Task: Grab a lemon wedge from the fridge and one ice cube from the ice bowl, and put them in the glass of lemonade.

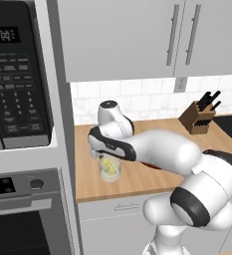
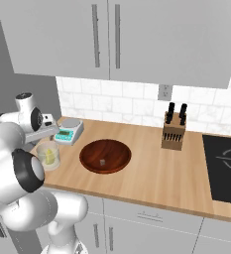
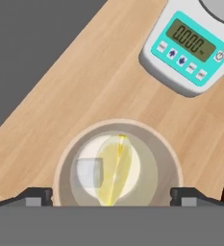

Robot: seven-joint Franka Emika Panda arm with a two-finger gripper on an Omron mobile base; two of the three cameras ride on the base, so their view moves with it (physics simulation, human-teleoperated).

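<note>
The glass of lemonade (image 3: 167,153) stands on the wooden counter directly under my hand, seen from above. Inside it lie the yellow lemon wedge (image 3: 116,168) and a clear ice cube (image 3: 89,173). My gripper (image 3: 111,197) is open just above the glass, one fingertip on each side of the rim and nothing between them. From the base, the glass (image 2: 47,156) with the wedge (image 1: 107,166) in it sits under the hand. The dark reddish-brown ice bowl (image 2: 87,149) is right of the glass and holds one small ice cube (image 2: 102,161). The fridge is out of view.
A white scale (image 3: 188,48) with a teal display stands just behind the glass. A knife block (image 2: 174,130) and a black cooktop (image 2: 226,166) are further right. A microwave (image 1: 18,74) and wall oven (image 1: 23,219) fill the tall unit left of the counter.
</note>
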